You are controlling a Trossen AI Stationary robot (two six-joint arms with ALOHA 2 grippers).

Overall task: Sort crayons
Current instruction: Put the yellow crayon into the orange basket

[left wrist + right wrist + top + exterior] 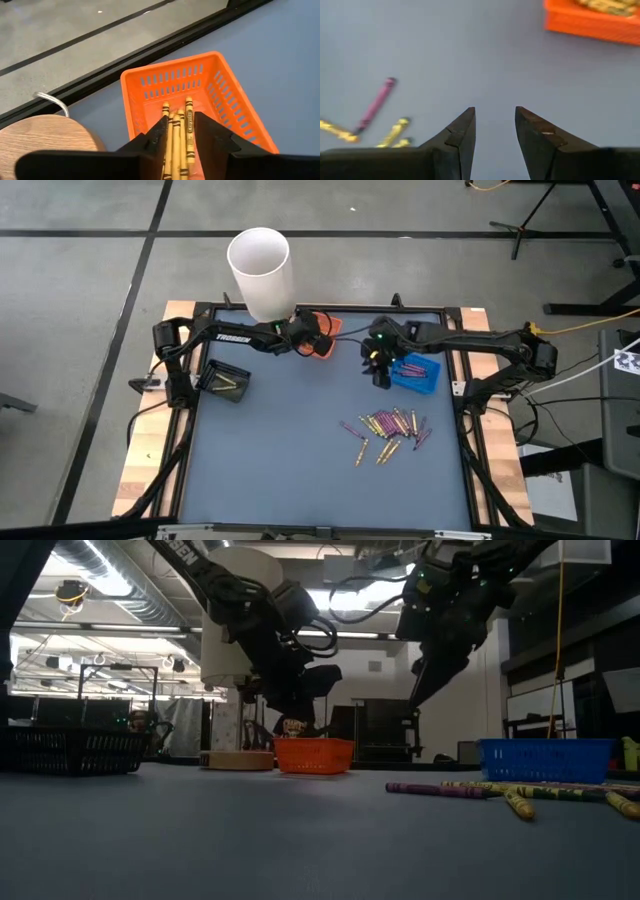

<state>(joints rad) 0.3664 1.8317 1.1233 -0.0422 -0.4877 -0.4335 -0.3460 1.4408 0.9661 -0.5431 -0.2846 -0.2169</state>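
Observation:
Several yellow and purple crayons (388, 430) lie loose on the blue-grey mat, toward the near right. My left gripper (180, 122) hovers open over the orange tray (227, 95) at the far edge. Several yellow crayons (177, 135) lie on the tray's floor and show through the gap between the fingers. My right gripper (495, 112) hangs open over bare mat beside the blue tray (415, 373), with nothing between its fingers. A purple crayon (375, 106) and yellow ones (395, 131) lie off to its side.
A black tray (225, 380) stands at the left of the mat. A tall white cylinder (262, 270) stands behind the far edge, with a round wooden disc (45, 137) next to the orange tray. A black frame (190, 420) rims the mat.

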